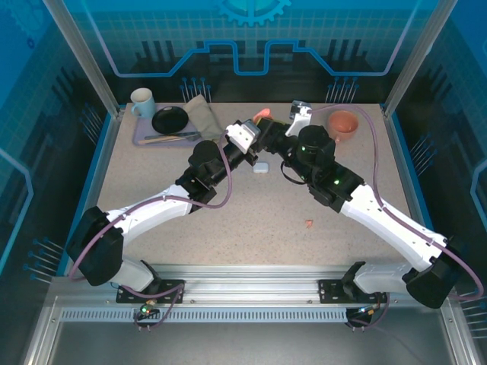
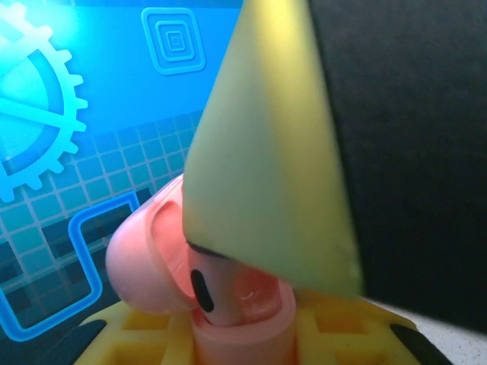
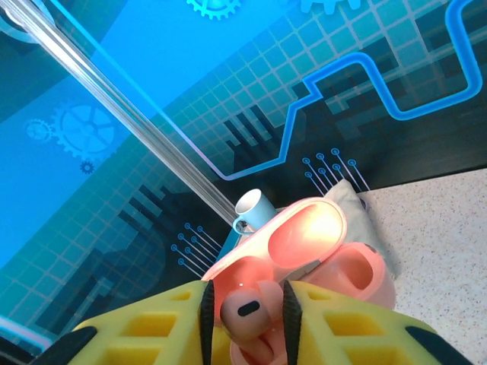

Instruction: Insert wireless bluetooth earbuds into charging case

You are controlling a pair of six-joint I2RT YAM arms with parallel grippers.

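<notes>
A salmon-pink charging case [image 1: 263,115] is held off the table at the back centre, lid open. My left gripper [image 1: 257,124] is shut on the case's base [image 2: 243,334], its yellow fingers [image 2: 129,334] on either side. A pink earbud [image 2: 207,293] stands in a socket, beside the lid [image 2: 148,255]. My right gripper [image 3: 245,313] is opening around that pink earbud [image 3: 247,310], right at the open case [image 3: 316,232]; one of its fingers [image 2: 266,152] hides most of the left wrist view. Another pink earbud [image 1: 310,223] and a closed white case [image 1: 260,166] lie on the table.
At the back left a purple tray [image 1: 143,138] carries a light blue cup [image 1: 141,101], a black plate [image 1: 169,119] and utensils, next to a grey cloth [image 1: 202,114]. A salmon bowl [image 1: 344,122] sits at the back right. Glass walls ring the table.
</notes>
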